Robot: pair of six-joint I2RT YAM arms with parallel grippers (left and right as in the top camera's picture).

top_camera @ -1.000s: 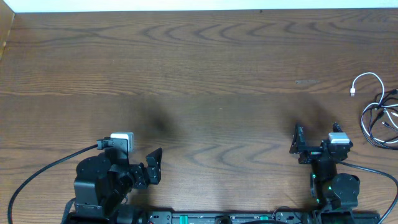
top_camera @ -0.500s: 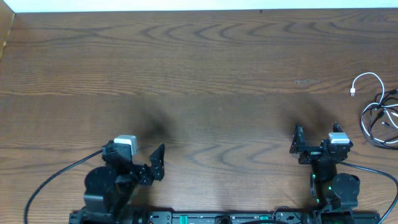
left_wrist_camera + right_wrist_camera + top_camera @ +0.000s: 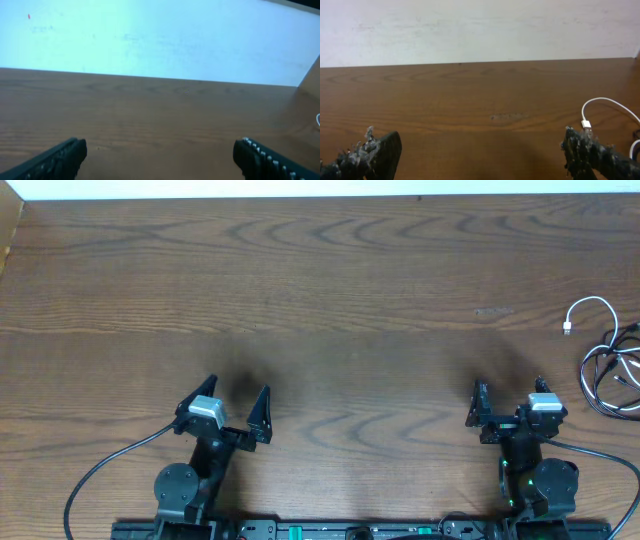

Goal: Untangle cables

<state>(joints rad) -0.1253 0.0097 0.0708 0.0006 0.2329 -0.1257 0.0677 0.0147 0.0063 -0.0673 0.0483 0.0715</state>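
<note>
The cables lie together at the table's far right edge in the overhead view. The white cable (image 3: 592,304) arcs up to a small plug end, and the black cable (image 3: 608,375) loops below it, partly cut off by the frame. The right wrist view shows the white cable (image 3: 606,102) and its plug at the right edge. My left gripper (image 3: 238,402) is open and empty at the front left, far from the cables; its fingers show apart in the left wrist view (image 3: 160,155). My right gripper (image 3: 510,402) is open and empty, left of the cables (image 3: 480,155).
The wooden table (image 3: 330,290) runs to a white wall at the back. A thick black arm cable (image 3: 100,470) trails from the left arm at the front left, and another (image 3: 600,455) from the right arm.
My left arm has swung from pointing right to pointing away from the base, its gripper now further forward over the table and spread open. The right arm and the cables have not moved.
</note>
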